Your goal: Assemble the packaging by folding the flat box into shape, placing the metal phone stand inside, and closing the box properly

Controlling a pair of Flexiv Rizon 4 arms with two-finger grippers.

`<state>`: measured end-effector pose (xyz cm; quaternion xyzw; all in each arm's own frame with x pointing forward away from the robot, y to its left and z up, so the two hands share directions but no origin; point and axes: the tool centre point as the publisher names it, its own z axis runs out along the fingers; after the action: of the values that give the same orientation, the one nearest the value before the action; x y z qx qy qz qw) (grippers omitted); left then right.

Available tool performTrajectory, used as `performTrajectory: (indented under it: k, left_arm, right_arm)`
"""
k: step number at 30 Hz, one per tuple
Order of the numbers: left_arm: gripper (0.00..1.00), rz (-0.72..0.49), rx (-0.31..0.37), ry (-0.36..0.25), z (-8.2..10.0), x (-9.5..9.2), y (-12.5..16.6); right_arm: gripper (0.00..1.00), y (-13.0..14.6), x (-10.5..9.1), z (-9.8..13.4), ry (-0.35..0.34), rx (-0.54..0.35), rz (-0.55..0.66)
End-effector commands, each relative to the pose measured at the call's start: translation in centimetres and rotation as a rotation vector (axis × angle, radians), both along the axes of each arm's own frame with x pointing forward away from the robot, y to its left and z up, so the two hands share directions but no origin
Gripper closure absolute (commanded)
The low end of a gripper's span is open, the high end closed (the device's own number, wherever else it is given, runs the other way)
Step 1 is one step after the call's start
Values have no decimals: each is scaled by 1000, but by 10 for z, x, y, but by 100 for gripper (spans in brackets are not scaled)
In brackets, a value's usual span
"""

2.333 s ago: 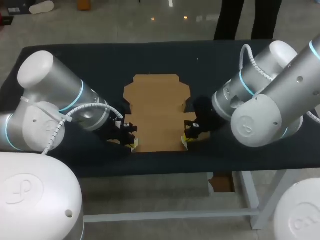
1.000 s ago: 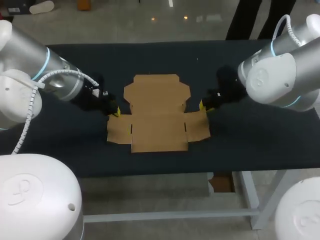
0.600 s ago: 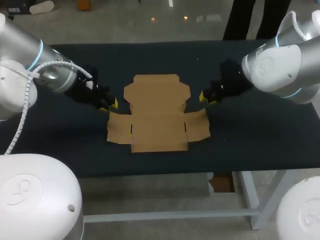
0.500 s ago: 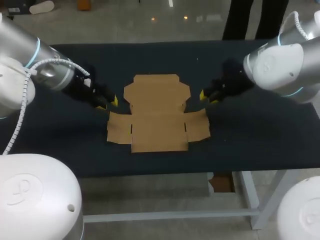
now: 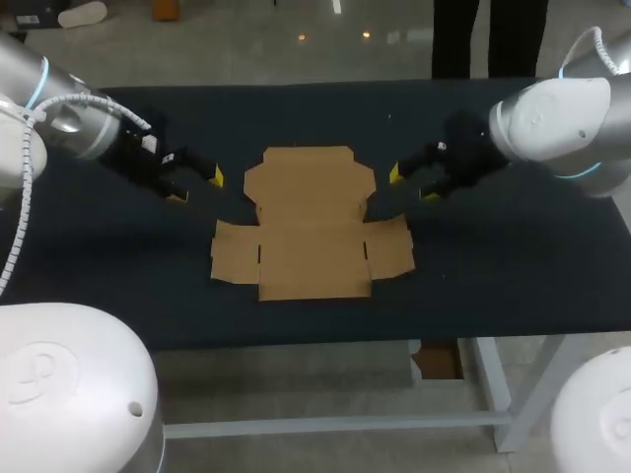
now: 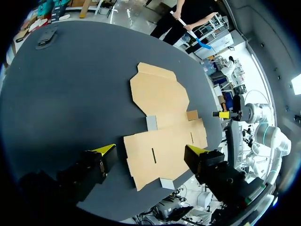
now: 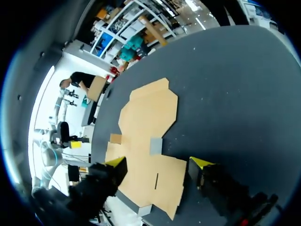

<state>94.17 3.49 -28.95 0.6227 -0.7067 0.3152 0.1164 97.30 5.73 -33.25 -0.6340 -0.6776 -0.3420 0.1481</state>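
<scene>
The flat brown cardboard box (image 5: 311, 222) lies unfolded in the middle of the dark table, its side flaps flat. My left gripper (image 5: 195, 186) hovers open just off the box's far left corner, nothing between its fingers. My right gripper (image 5: 410, 184) hovers open off the far right corner, also empty. In the left wrist view the box (image 6: 162, 127) lies ahead of the open left gripper (image 6: 151, 150); my right gripper's yellow tip (image 6: 221, 114) shows beyond it. In the right wrist view the box (image 7: 146, 141) lies ahead of the open right gripper (image 7: 158, 162). The metal phone stand lies flat near the table's edge, far from the box.
The dark table (image 5: 493, 266) has bare cloth on all sides of the box. The small dark phone stand (image 6: 47, 40) lies near the table's edge, far from the box. A person stands beyond the far edge, not touching the table.
Both grippers have opened and drawn back from the box's side flaps, outward and toward the far side. The box lies flat as before.
</scene>
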Motion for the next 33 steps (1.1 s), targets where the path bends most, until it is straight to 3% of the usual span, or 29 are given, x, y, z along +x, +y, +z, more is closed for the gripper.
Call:
performTrajectory:
  k: [1, 4, 12, 17, 30, 33]
  left_arm:
    - [0, -6, -7, 8, 3, 7, 5]
    - [0, -17, -9, 1, 6, 8, 7]
    - [0, -33, -10, -3, 10, 16, 11]
    - [0, -46, -24, -6, 12, 21, 14]
    - [0, -81, -47, -18, 15, 29, 18]
    - [0, -87, -50, -9, 15, 31, 18]
  right_arm:
    - [11, -2, 9, -1, 11, 124, 40]
    - [7, -2, 12, 0, 11, 145, 32]
    - [11, -9, 15, 3, 23, 148, 9]
    - [12, -6, 23, -10, 52, 181, 0]
    - [29, 7, 45, -46, 94, 231, -41]
    - [42, 10, 51, -52, 100, 242, -48]
